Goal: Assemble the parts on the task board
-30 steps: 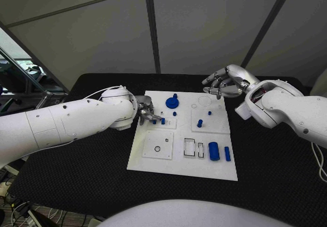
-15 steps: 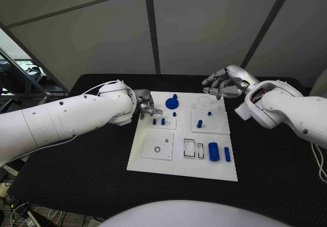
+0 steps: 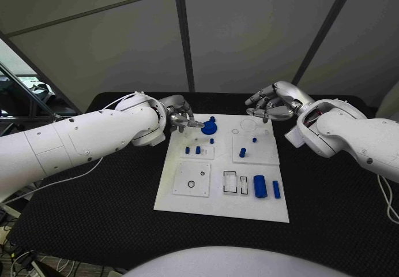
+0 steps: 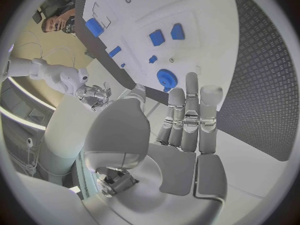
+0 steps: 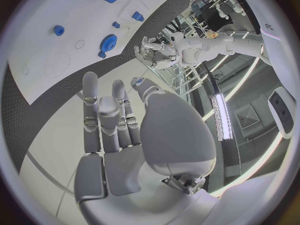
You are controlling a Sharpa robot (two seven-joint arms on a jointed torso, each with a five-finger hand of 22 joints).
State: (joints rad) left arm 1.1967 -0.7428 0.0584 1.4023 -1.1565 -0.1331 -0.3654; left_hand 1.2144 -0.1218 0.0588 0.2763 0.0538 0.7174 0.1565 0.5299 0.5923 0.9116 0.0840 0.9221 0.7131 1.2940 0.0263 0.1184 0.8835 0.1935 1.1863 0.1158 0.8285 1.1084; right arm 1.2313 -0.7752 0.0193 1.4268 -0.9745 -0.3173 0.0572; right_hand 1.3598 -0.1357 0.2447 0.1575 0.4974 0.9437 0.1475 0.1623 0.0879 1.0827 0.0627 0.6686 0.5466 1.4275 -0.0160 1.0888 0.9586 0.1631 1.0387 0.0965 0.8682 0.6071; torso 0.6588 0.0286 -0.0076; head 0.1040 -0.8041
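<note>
The white task board (image 3: 199,199) lies mid-table. On its far part stands a blue gear (image 3: 210,126), with two small blue pegs (image 3: 192,150) in a block nearer me and more pegs (image 3: 243,152) to the right. A blue cylinder (image 3: 260,186) and a blue bar (image 3: 276,189) lie near the right edge. My left hand (image 3: 183,118) hovers at the board's far left corner, just left of the gear, fingers bent and holding nothing. In the left wrist view the fingertips (image 4: 190,85) reach close to the gear (image 4: 167,78). My right hand (image 3: 270,104) hangs above the far right corner, empty, fingers loosely apart (image 5: 109,117).
Empty recesses on the board: a round hole plate (image 3: 192,179), two rectangular slots (image 3: 236,181), a circular outline (image 3: 248,123). Black table mat (image 3: 100,190) surrounds the board. My bulky left forearm (image 3: 91,141) lies over the table's left side.
My left hand has drawn away from the two small pegs and moved toward the far edge, beside the gear. The pegs stay in their block. The right hand has barely shifted.
</note>
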